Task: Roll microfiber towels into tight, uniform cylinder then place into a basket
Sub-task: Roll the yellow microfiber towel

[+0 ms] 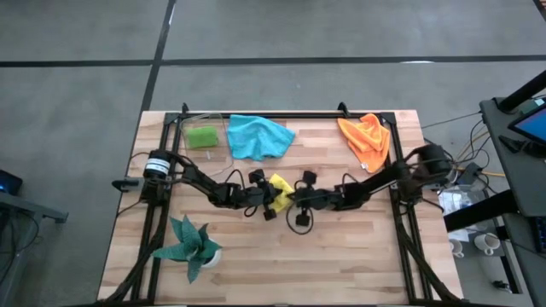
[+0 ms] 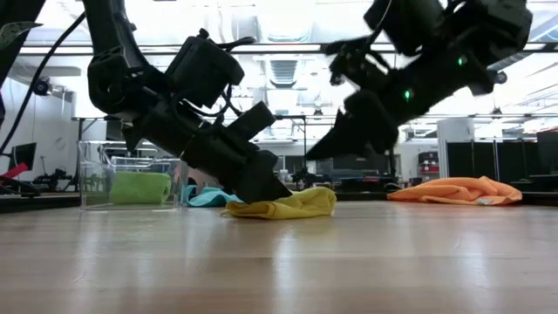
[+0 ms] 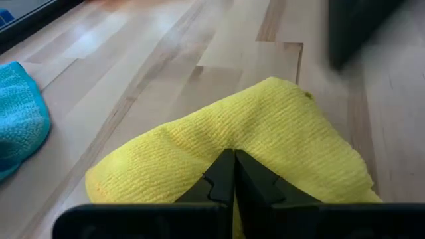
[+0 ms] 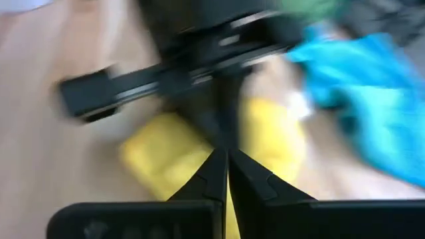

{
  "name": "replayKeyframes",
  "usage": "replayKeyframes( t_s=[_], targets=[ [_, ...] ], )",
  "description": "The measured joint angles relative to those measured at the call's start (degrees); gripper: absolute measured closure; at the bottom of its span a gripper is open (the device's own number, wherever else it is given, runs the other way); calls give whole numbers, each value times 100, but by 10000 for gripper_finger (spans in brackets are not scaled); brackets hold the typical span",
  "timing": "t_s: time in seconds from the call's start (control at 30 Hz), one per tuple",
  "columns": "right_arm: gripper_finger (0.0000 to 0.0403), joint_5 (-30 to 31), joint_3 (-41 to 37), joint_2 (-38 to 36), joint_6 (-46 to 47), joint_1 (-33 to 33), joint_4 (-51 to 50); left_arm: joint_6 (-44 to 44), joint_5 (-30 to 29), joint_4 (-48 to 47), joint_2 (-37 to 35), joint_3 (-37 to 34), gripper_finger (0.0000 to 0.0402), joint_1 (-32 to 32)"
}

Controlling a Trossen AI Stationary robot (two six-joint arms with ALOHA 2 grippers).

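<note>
A yellow towel point(image 1: 281, 186) lies bunched on the table's middle point(image 2: 301, 205). My left gripper point(image 2: 277, 195), shut, slants down onto its near-left end. My right gripper point(image 2: 314, 154) is also shut; it hangs in the air above and to the right of that towel, touching nothing. The yellow cloth shows below my right gripper point(image 4: 222, 156) in the blurred right wrist view. A green towel point(image 1: 203, 136) lies inside the clear basket point(image 2: 91, 174) at the far left. A blue towel point(image 1: 258, 136) and an orange towel point(image 1: 367, 138) lie loose near the far edge. My left gripper presses its shut fingertips point(image 3: 234, 159) down on the yellow towel's folded upper surface point(image 3: 232, 136), near the end that faces the left arm. The fingers come slanting down from the table's left. The towel lies on the table under them, humped and slack.
A dark teal plant point(image 1: 192, 247) in a white pot stands at the near left. The black metal frame point(image 1: 281, 115) runs round the table's far and side edges. Bare wood lies between the yellow towel and the near edge.
</note>
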Motion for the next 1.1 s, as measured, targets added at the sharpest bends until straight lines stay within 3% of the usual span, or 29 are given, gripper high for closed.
replayKeyframes(
  t_s=[0.17,0.47,0.77,1.1],
  targets=[
    [394,377,-230,-157,39,-121,526,220,0,-4,0,-11,402,0],
    [394,96,-231,854,558,-336,1087,255,15,22,7,-26,402,2],
    [394,169,-257,613,915,62,122,257,42,43,7,-41,402,4],
    [394,125,-308,-134,1241,499,-1437,257,35,52,7,-68,402,4]
  ],
)
